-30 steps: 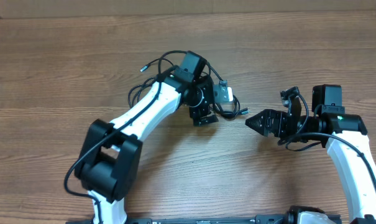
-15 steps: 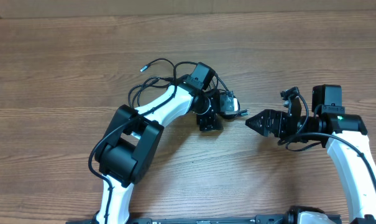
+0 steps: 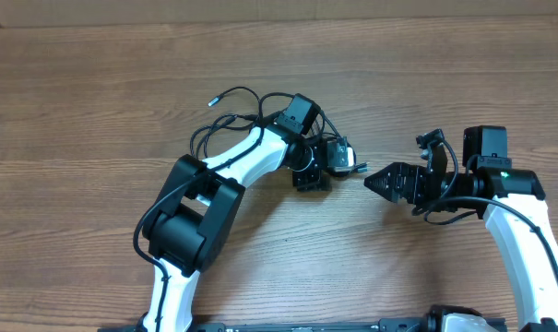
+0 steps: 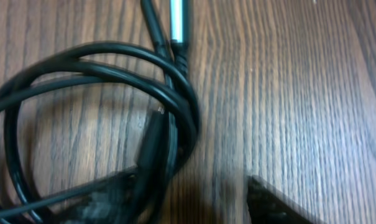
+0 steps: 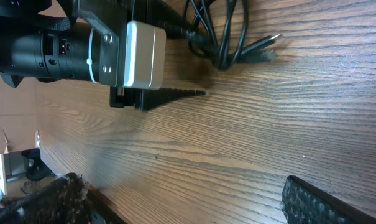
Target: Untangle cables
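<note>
The cables (image 3: 231,114) are thin black cords in a tangled bundle on the wooden table, partly hidden under my left arm. In the left wrist view the cables (image 4: 107,68) loop on the wood, with a silvery plug (image 4: 178,18) at the top. My left gripper (image 3: 311,178) is low over the bundle. Its jaws (image 4: 188,202) are open, and the loops lie by the left finger. My right gripper (image 3: 371,182) is to the right of the bundle, open and empty (image 5: 184,199). In its view the cable ends (image 5: 237,40) lie ahead, beside the left gripper (image 5: 175,93).
The bare wooden table (image 3: 94,148) stretches to the left, the back and the front. My two grippers are close together near the middle. A loose cable tip (image 3: 214,98) sticks out at the back left of the bundle.
My left arm has swung to the right, bringing its gripper closer to the right gripper, and then stopped. The right arm has not moved.
</note>
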`<action>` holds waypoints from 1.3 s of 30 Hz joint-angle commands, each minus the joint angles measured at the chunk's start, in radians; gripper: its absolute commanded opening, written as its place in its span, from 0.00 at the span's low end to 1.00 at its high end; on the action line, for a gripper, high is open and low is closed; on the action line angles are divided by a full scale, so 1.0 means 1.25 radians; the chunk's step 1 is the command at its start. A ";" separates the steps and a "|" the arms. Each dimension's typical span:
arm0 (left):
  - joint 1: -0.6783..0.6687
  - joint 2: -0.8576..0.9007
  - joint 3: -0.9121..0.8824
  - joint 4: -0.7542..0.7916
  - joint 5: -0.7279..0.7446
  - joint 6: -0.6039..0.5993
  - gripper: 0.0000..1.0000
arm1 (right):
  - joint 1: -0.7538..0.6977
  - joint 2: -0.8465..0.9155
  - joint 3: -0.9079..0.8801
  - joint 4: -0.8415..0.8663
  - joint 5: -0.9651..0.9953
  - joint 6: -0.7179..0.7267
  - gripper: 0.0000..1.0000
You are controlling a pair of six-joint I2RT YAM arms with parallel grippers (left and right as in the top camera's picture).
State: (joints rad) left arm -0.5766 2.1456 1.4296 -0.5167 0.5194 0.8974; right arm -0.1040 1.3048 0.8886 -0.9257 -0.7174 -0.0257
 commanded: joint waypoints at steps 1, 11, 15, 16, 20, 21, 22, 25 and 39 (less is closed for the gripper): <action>-0.005 0.022 0.001 -0.006 0.004 -0.001 0.37 | -0.002 -0.001 0.000 0.003 -0.001 -0.001 1.00; -0.005 -0.049 0.038 -0.008 -0.002 -0.134 0.04 | -0.002 -0.001 0.001 -0.007 -0.014 0.095 1.00; -0.005 -0.168 0.064 -0.005 0.006 -0.139 0.04 | -0.002 -0.001 0.001 -0.014 -0.069 0.128 1.00; -0.005 -0.233 0.065 -0.001 0.007 -0.139 0.04 | -0.002 -0.001 0.001 -0.014 -0.074 0.129 1.00; -0.004 -0.316 0.065 0.000 0.001 -0.150 0.04 | -0.002 -0.001 0.001 -0.004 -0.074 0.166 1.00; -0.004 -0.331 0.065 0.004 -0.002 -0.169 0.04 | -0.002 -0.001 0.001 0.002 -0.078 0.186 1.00; -0.004 -0.341 0.065 0.012 -0.002 -0.205 0.04 | -0.002 -0.001 0.001 0.011 -0.105 0.197 1.00; -0.004 -0.342 0.065 0.043 -0.001 -0.332 0.04 | -0.002 -0.001 0.001 0.055 -0.233 0.197 1.00; -0.005 -0.342 0.065 0.087 0.302 -0.512 0.04 | -0.002 -0.001 0.001 0.301 -0.308 0.033 1.00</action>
State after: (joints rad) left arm -0.5762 1.7214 1.4986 -0.4324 0.7559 0.3355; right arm -0.1043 1.3048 0.8879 -0.5583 -1.0824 0.1265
